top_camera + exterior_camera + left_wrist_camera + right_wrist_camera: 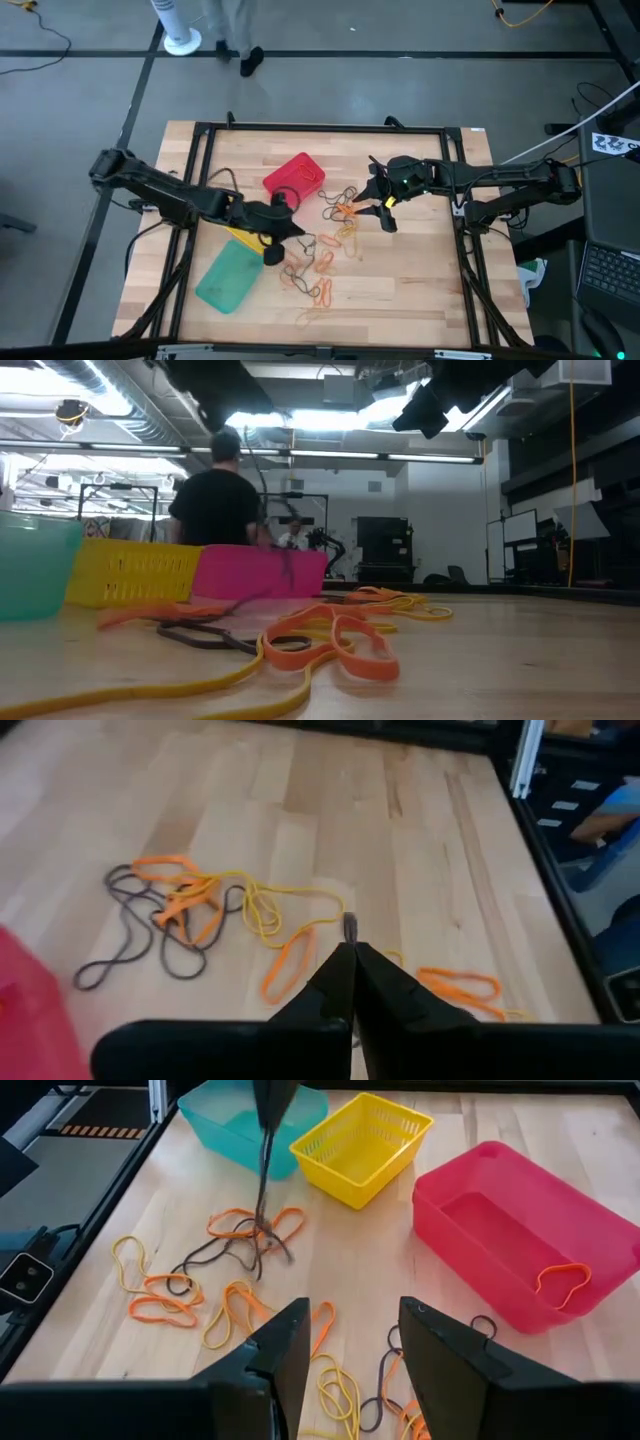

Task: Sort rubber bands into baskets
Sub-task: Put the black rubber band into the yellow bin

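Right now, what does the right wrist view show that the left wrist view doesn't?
Only the right wrist view shows the teal basket, the yellow basket, the whole red basket with an orange band inside it, and the left gripper lifting a dark rubber band. Only the left wrist view shows that gripper's closed fingertips close up. Both show loose rubber bands on the wooden table.

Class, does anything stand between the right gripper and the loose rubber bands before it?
Nothing visible does. The open right gripper hangs over rubber bands lying just past its fingertips; the red basket stands aside.
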